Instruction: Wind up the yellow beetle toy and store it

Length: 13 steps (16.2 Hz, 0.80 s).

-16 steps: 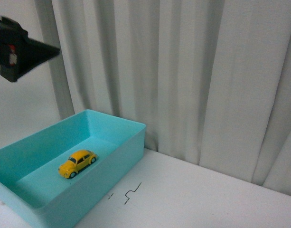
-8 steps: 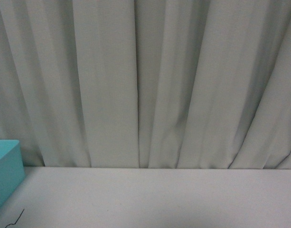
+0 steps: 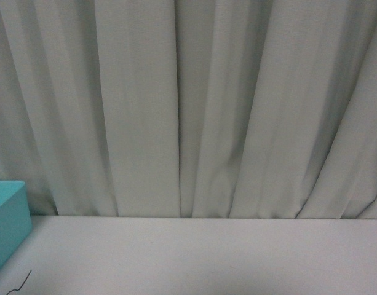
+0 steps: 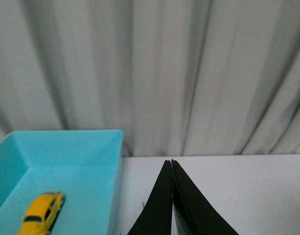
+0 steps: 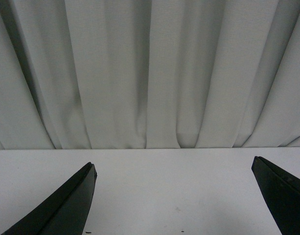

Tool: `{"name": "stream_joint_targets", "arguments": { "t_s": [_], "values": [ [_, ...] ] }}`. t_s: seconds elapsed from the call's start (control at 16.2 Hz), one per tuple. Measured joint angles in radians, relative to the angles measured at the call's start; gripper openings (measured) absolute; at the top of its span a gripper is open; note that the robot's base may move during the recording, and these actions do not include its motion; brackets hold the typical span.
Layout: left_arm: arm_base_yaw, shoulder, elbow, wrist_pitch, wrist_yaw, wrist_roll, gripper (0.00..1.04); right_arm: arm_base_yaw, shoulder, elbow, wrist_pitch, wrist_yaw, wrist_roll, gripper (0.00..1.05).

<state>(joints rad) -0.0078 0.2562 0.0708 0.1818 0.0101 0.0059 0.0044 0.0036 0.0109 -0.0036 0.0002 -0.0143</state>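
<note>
One yellow beetle toy (image 4: 40, 213) in teal bin (image 4: 91, 147), left gripper (image 4: 172, 164) clenched empty, right gripper (image 5: 174, 169) spread wide.

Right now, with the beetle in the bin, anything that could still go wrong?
1. The front view shows only a corner of the teal bin, not the yellow beetle toy; only the left wrist view confirms it lies inside.
2. If it is wound, it might roll against the bin wall.
3. The left gripper, fingers shut, sits close beside the bin; a sideways swing could nudge it. The right gripper is open over bare table.
</note>
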Motion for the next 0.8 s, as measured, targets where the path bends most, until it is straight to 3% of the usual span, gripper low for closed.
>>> {"name": "stream_joint_targets", "arguments": {
  "t_s": [0.31, 0.43, 0.8],
  "values": [
    [0.008, -0.074, -0.029, -0.043, -0.011, -0.001, 0.02, 0.0, 0.0, 0.0, 0.0, 0.0, 0.0, 0.98],
    [0.008, -0.251, -0.06, -0.194, -0.012, -0.002, 0.02, 0.0, 0.0, 0.0, -0.002, 0.001, 0.0, 0.98],
    [0.008, -0.25, -0.061, -0.185, -0.011, -0.002, 0.02, 0.0, 0.0, 0.0, -0.001, 0.0, 0.0, 0.98]
  ]
}}
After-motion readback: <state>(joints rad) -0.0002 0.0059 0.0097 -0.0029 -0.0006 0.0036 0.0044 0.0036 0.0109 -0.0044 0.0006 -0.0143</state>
